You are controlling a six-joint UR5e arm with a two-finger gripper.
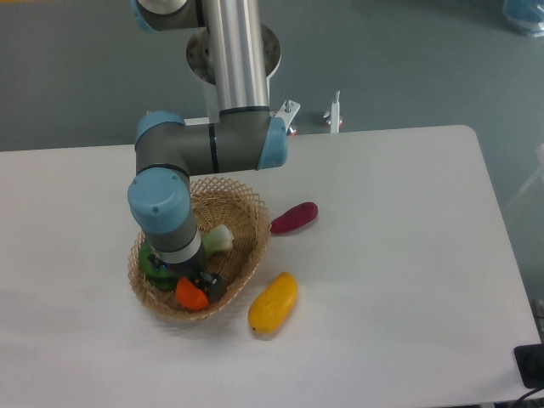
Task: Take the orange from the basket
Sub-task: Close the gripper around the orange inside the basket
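Note:
The basket (246, 217) is a tan woven oval on the white table, left of centre. The orange (190, 294) lies in its front part, bright orange and partly covered by the gripper. My gripper (201, 286) reaches down into the basket from the arm above and sits right at the orange, its dark fingers on either side of it. Whether the fingers press the orange cannot be told. A green item (154, 264) and a pale white-green item (219, 239) also lie in the basket.
A yellow-orange mango-shaped fruit (274, 303) lies on the table just right of the basket's front. A dark red-purple oblong item (295, 218) lies to the right of the basket. The arm's elbow (208, 144) hangs over the basket's rear.

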